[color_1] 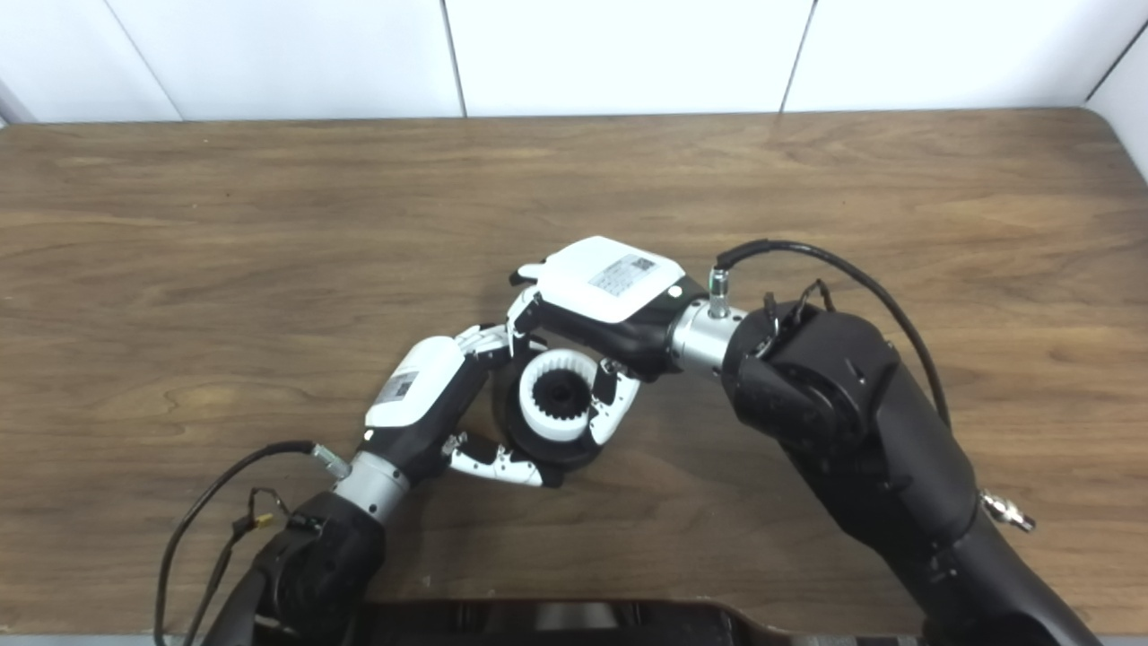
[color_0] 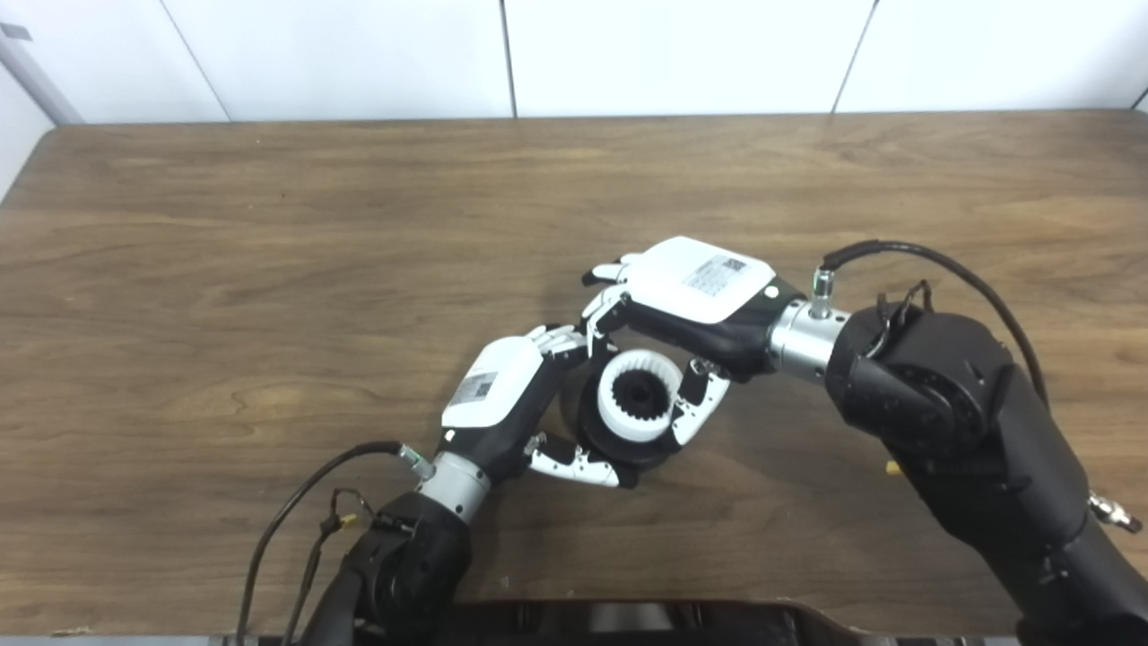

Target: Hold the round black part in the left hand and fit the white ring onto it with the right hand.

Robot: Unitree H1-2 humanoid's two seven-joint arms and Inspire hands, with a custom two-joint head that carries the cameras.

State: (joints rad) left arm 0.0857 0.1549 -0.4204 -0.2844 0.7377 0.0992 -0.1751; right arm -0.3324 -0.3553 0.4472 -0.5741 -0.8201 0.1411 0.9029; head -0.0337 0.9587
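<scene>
- Your left hand [color_0: 502, 395] grips the black part [color_0: 599, 431]; it looks rigid.
- Your right hand [color_0: 695, 301] pinches the ring [color_0: 639, 397] by its rim; it looks light, stiff and toothed, so press squarely.

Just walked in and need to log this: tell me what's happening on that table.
The robot is joining two parts over the wooden table. Its left hand grips the round black part, and its right hand has fingers around the white ring, which sits on the black part. Whether it is fully seated cannot be told.
</scene>
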